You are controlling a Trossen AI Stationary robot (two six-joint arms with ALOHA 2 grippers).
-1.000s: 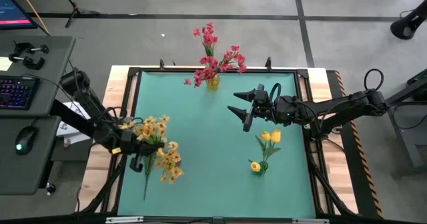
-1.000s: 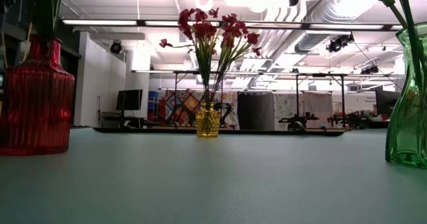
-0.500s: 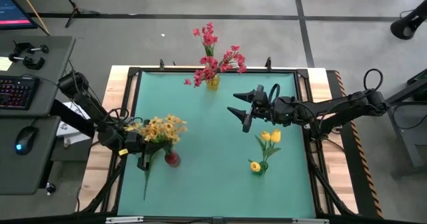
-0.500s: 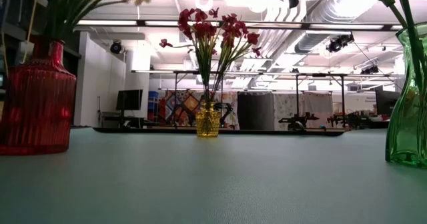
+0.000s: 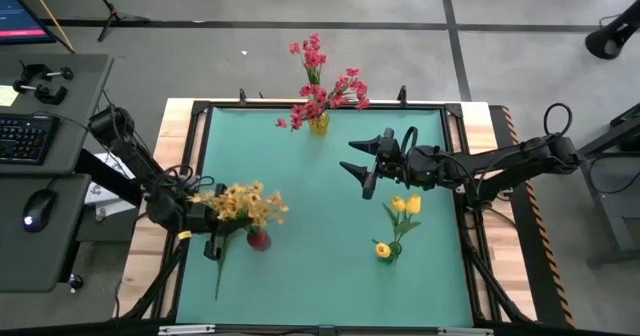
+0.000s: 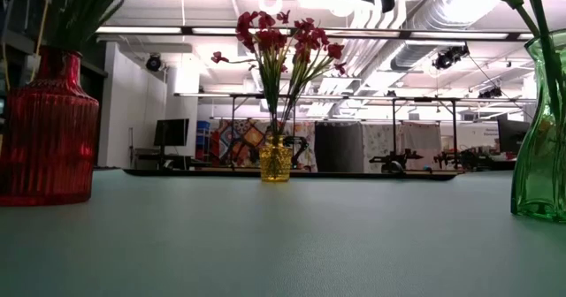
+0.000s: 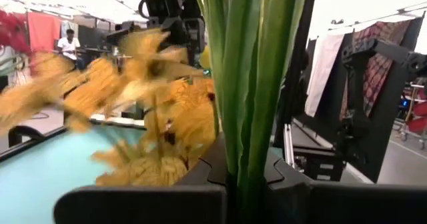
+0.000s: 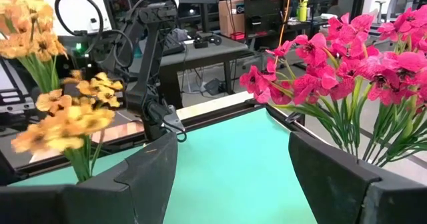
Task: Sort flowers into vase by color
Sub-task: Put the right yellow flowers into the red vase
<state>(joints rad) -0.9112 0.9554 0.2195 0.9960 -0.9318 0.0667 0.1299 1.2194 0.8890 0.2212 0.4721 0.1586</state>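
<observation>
My left gripper (image 5: 207, 223) is at the table's left side, shut on a spray of orange-yellow flowers (image 5: 250, 204). The blossoms spread to its right, just beyond the red vase (image 5: 258, 239). In the low view green stems (image 6: 80, 10) fan out above the red vase (image 6: 44, 129); whether they enter its mouth does not show. My right gripper (image 5: 362, 168) hovers open over the table's middle. Red-pink flowers (image 5: 320, 86) stand in a yellow vase (image 5: 318, 126) at the far edge. Yellow tulip buds (image 5: 405, 206) stand in a green vase (image 5: 384, 250). My left gripper pinches the spray's bunched green stems (image 7: 247, 117) between its two fingers, at a point between the blossoms and the free stem end. The spray is lifted clear of the table. Its blossoms (image 7: 153, 117) reach out past the fingers, and its bare stem end (image 5: 218, 276) points toward the near edge.
A raised dark frame (image 5: 195, 156) borders the green mat. A desk with a keyboard (image 5: 25, 136) and a mouse (image 5: 38, 208) stands left of the table. Open mat (image 5: 320, 266) lies between the red and green vases.
The orange-yellow blossoms swung away from over the red vase, toward the far side and right, which uncovered the vase's mouth; the bare stem end stayed pointing at the near edge. My left gripper turned with them and stayed shut on the stems.
</observation>
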